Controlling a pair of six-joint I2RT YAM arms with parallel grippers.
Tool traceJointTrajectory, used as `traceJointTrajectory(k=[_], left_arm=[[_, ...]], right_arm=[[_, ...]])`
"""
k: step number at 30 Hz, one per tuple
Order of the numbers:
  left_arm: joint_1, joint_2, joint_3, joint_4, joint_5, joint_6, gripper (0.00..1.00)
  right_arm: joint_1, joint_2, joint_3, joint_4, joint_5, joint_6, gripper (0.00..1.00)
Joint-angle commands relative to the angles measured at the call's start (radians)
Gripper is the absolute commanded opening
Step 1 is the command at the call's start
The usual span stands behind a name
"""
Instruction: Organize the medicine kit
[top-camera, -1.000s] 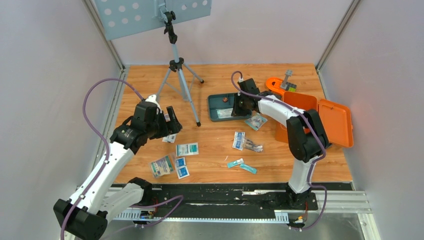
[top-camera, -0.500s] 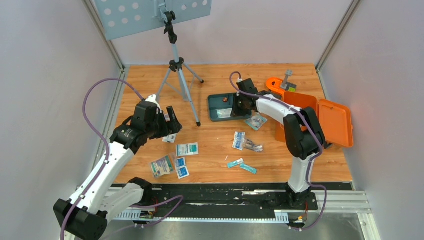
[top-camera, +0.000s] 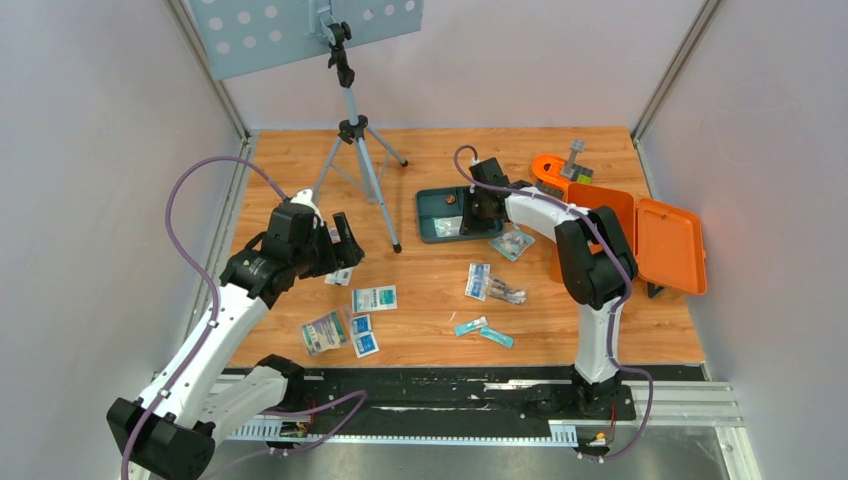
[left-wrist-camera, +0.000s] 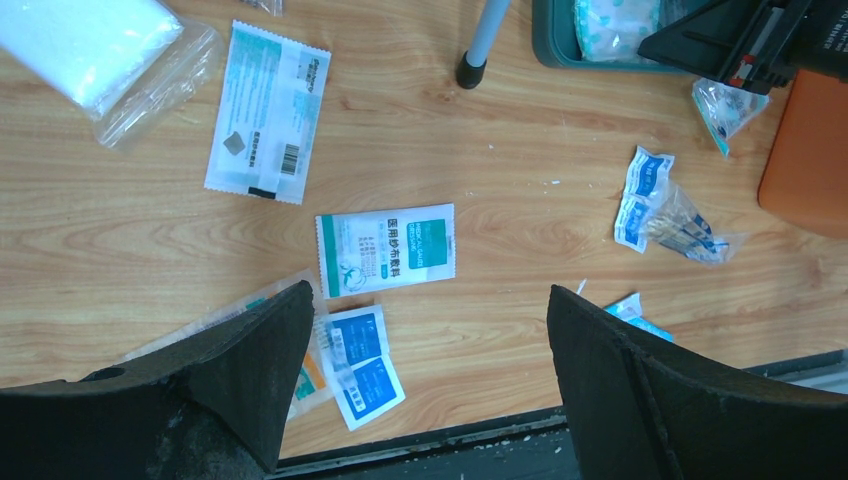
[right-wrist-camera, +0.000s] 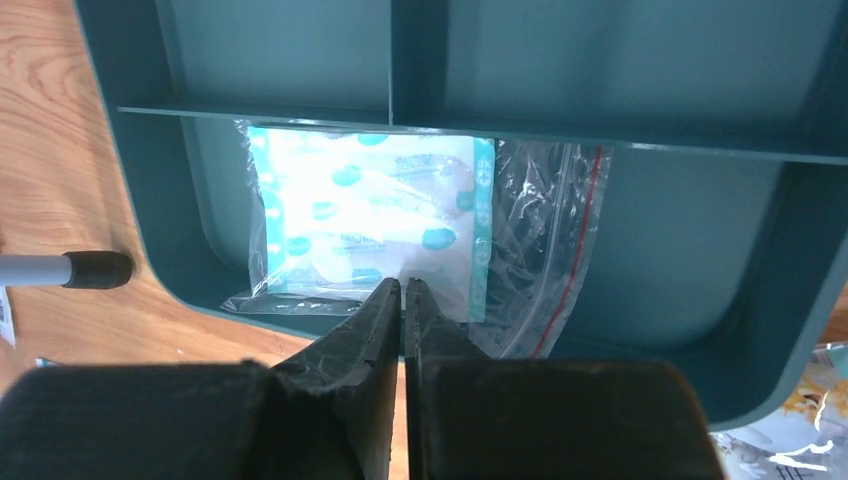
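The medicine kit (top-camera: 665, 240), an orange box with its lid open, stands at the right; its corner shows in the left wrist view (left-wrist-camera: 812, 150). Left of it lies the dark teal divided tray (top-camera: 432, 215). My right gripper (top-camera: 474, 210) is shut over the tray's near wall (right-wrist-camera: 180, 270), its tips (right-wrist-camera: 404, 290) at the near edge of a clear zip bag with a white and teal packet (right-wrist-camera: 370, 215) lying in the tray's near compartment. The bag's edge is pinched between the fingers. My left gripper (top-camera: 345, 240) hangs open above loose sachets, its jaws (left-wrist-camera: 428, 292) wide and empty.
Loose on the wood are a white-green sachet (left-wrist-camera: 385, 250), two blue sachets (left-wrist-camera: 362, 365), a long white sachet (left-wrist-camera: 268, 110), bagged items (top-camera: 497, 285) and teal strips (top-camera: 485, 330). A tripod (top-camera: 352, 130) stands at the back centre. A small orange curved piece (top-camera: 548, 168) sits behind the kit.
My right arm has shifted a little to the left over the tray, still shut. The left arm has not moved.
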Motion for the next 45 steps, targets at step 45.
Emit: traceJointTrajectory(k=[45], left_arm=[[0.004,-0.041,0.028,0.003,0.0,0.024,0.95]], right_arm=[[0.253,-0.699,-0.651,-0.084,0.093,0.424,0.42]])
